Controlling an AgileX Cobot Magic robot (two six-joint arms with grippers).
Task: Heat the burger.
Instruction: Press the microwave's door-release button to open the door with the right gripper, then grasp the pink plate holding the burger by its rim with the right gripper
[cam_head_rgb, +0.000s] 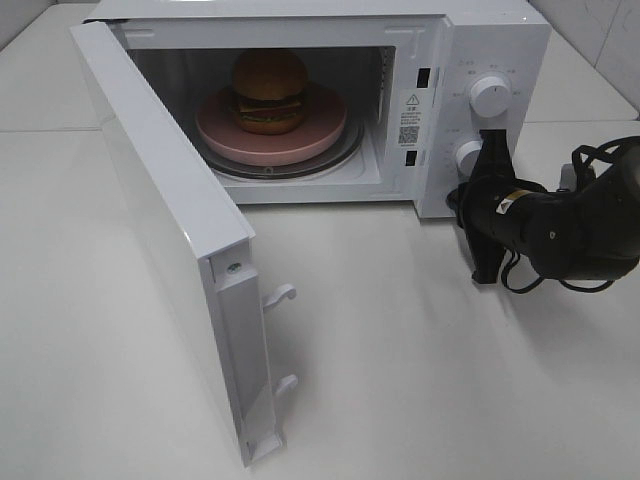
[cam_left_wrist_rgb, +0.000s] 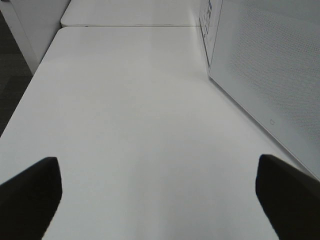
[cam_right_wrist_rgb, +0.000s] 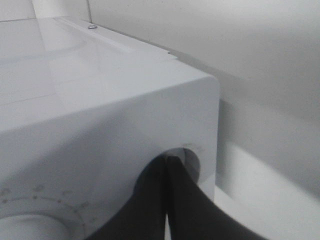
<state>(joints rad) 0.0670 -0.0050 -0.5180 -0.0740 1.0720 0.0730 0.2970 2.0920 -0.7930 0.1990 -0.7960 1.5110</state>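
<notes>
1 small round burger w/ golden-brown bun (cam_head_rgb: 269, 92), 1 round pink plate (cam_head_rgb: 214, 127), 1 white microwave oven (cam_head_rgb: 500, 40), 2 round white knobs (cam_head_rgb: 489, 96) (cam_head_rgb: 466, 156), 2 white door hooks (cam_head_rgb: 281, 295) (cam_head_rgb: 285, 383), 2 black end effectors (cam_left_wrist_rgb: 156, 160) (cam_right_wrist_rgb: 167, 160)

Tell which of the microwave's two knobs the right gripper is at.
The lower knob: the shut right gripper is against it; the upper knob stands clear.

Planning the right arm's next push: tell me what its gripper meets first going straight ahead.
The lower knob on the microwave's front. The shut right gripper points straight at it, tips at or almost on it; whether they touch is unclear.
</notes>
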